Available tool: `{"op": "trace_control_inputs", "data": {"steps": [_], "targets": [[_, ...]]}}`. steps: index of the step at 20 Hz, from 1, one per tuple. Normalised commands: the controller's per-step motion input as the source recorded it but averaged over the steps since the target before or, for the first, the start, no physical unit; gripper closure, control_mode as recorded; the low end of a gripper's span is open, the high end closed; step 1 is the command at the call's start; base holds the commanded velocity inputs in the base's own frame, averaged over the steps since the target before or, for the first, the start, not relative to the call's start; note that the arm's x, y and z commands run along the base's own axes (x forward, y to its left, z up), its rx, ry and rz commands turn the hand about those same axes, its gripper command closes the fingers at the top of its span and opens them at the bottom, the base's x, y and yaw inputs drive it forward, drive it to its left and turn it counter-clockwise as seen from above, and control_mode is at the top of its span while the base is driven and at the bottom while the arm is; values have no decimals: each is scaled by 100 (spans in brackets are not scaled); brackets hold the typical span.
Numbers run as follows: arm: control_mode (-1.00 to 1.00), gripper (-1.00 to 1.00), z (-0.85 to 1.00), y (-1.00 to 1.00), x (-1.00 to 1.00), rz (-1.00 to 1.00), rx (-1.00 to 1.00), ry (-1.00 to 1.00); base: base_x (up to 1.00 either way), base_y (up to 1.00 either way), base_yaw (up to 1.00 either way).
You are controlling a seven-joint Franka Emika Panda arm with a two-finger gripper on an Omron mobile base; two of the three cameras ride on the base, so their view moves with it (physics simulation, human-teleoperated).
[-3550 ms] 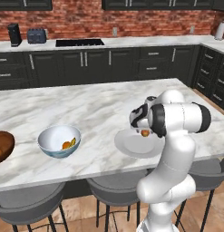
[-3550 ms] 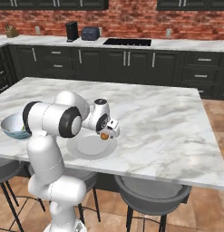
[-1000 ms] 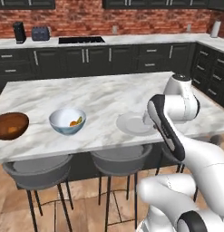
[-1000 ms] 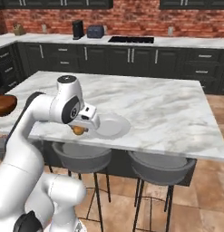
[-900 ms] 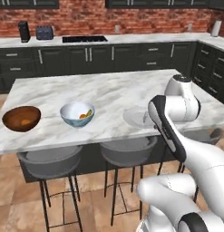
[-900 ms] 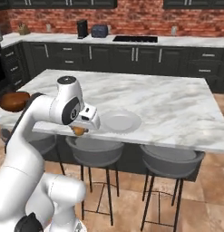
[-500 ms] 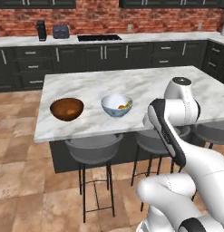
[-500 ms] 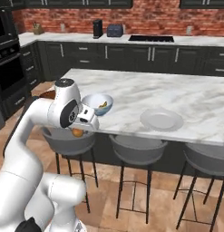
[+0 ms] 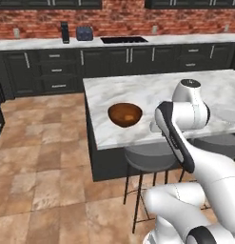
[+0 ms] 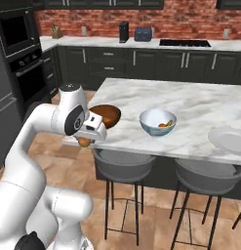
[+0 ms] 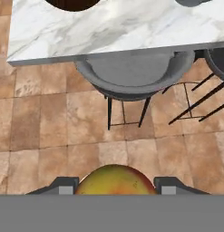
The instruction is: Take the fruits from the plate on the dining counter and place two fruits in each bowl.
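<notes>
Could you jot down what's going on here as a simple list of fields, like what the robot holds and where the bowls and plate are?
held item: yellow-red fruit between the fingers of the gripper, out past the counter's edge, above the floor
dining counter: white marble island
wooden bowl: brown, near the island's corner, no fruit seen inside
blue-white bowl: holds fruit pieces
plate: bare, further along the island
stools: grey, tucked under the edge

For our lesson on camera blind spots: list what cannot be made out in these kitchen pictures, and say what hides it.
- Blue-white bowl: the left base view has the arm before it.
- Wooden bowl: its inside is too dark to tell fruit; the gripper partly covers it in the right base view.
- Held fruit: cut off at the hand view's bottom.
- Plate: cut by the right edge.
</notes>
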Motion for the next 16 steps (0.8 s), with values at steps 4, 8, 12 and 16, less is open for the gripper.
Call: {"op": "trace_control_inputs", "data": {"steps": [4,8,12,16], "targets": [[100,100,0,0,0,0,0,0,69,44,0],[100,100,0,0,0,0,0,0,64,0,2],[100,100,0,0,0,0,0,0,57,0,7],[100,100,0,0,0,0,0,0,62,0,6]]}}
